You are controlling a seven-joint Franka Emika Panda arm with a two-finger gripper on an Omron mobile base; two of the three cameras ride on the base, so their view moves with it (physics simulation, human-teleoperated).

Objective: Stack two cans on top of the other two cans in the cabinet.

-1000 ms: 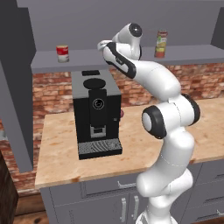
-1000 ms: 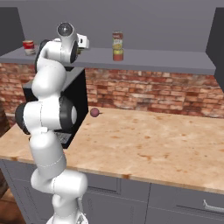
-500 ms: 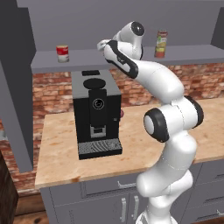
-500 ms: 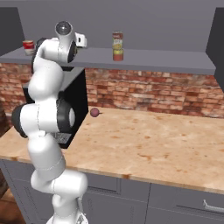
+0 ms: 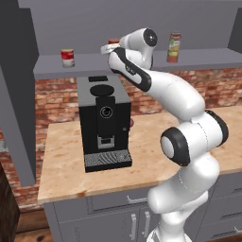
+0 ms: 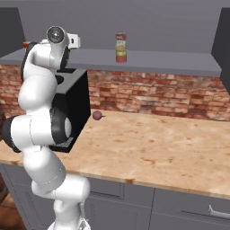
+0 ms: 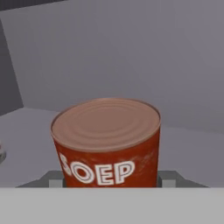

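hand view is showing a round red soup can (image 7: 107, 142) with a ridged metal top, and the gripper (image 7: 107, 178) is squeezing its smooth sides.

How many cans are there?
4. A red-and-white can stands left on the shelf. A red can sits in the tool. On the right, a top can rests on a bottom can. The arm may hide more.

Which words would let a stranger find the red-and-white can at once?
Find the long grey shelf above the brick wall. Near its left end, up-left of the black coffee machine, stands the can. It alone is red over white, unlike the stacked pair far right.
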